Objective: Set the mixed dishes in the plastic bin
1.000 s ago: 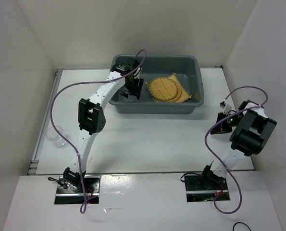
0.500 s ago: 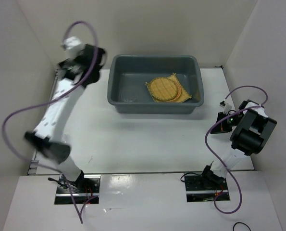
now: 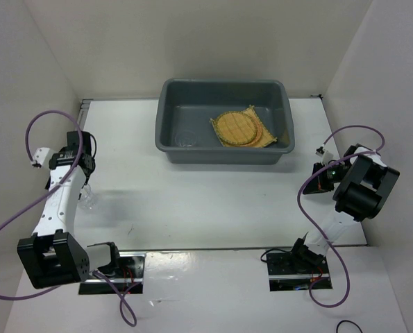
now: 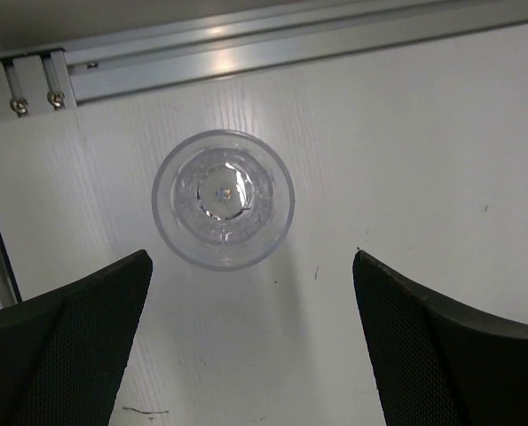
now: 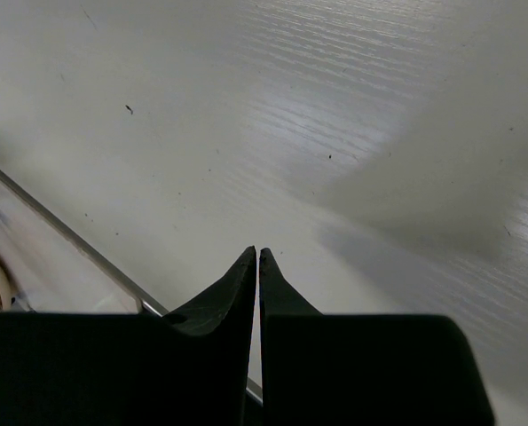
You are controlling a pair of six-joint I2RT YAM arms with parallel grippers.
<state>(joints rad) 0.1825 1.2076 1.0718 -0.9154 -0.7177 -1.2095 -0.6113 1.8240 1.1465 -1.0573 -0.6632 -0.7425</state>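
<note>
Swinging away from the large dark grey plastic bin [image 3: 223,154], the left arm [image 3: 57,208] is now hanging well off to the bin's left, nearer the bases; half a second ago it was up by the bin's far-left corner. Left gripper [image 4: 250,266] is pointing down at a slant, fingers [image 4: 86,342] spread wide, nothing between them. A small clear plastic cup [image 4: 223,199] is standing mouth-up on the white table [image 4: 405,160], just ahead of the fingertips rather than between them. Toward the bin's right end, the round yellow woven straw mat [image 3: 237,127] is lying on the square yellow woven bamboo mat [image 3: 274,137]. Right gripper [image 5: 257,266] is idling off the bin's right side, fingers pressed together, empty.

Looks like the reach for the cup is under way. The gripper should be nudging forward until the cup sits centred, then dropping so the pads meet the wall below the rim. It should be squeezing gently, since thin plastic may slip or buckle. The wrist view is showing that offset plainly; overhead, the cup is barely showing beside the arm.
</note>
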